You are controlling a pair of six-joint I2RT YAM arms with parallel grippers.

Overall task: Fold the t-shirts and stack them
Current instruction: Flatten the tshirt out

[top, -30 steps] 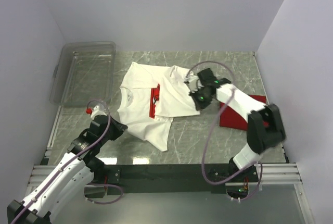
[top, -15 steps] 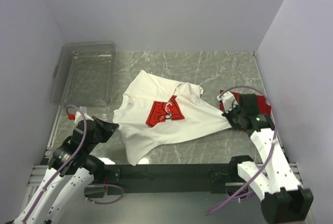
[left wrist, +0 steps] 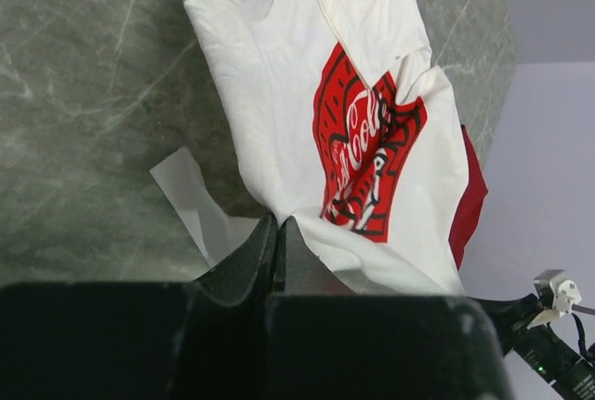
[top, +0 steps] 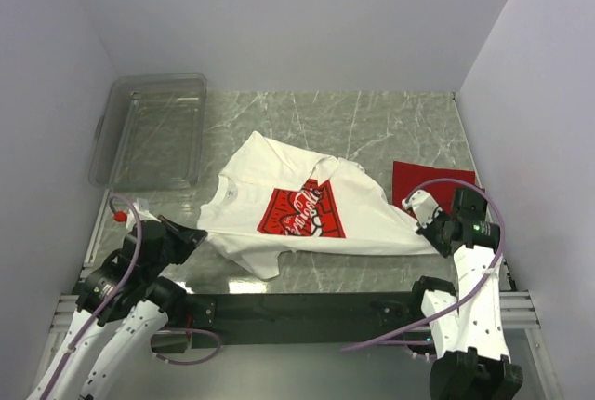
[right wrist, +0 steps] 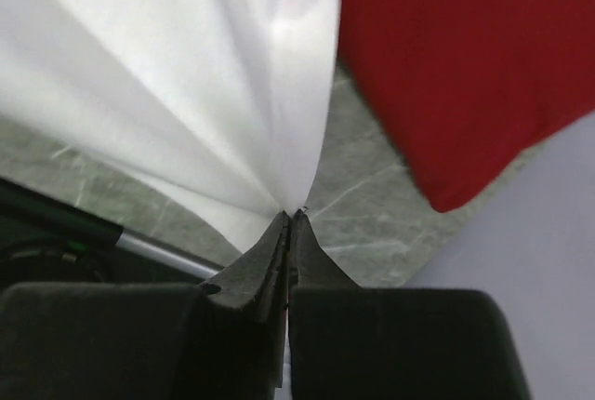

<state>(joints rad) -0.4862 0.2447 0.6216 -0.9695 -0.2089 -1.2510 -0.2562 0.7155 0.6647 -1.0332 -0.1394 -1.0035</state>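
Note:
The white t-shirt (top: 307,209) with the red Coca-Cola print is stretched across the table's near half, print up. My left gripper (top: 192,235) is shut on its left edge; in the left wrist view (left wrist: 277,223) cloth bunches at the closed tips. My right gripper (top: 429,231) is shut on its right edge; in the right wrist view (right wrist: 290,217) the white cloth (right wrist: 186,65) fans out from the tips. The red t-shirt (top: 437,186) lies folded at the right, just beyond the right gripper, and shows in the right wrist view (right wrist: 465,56).
A clear plastic bin (top: 153,130) stands at the far left of the marble table (top: 390,121). Walls close in on the left, back and right. The table's near edge has a black rail (top: 307,307).
The right gripper has pulled away and toward the near edge, drawing the white shirt from a partly folded spread into a wider one with the print showing. The right arm swung from over the shirt to the right.

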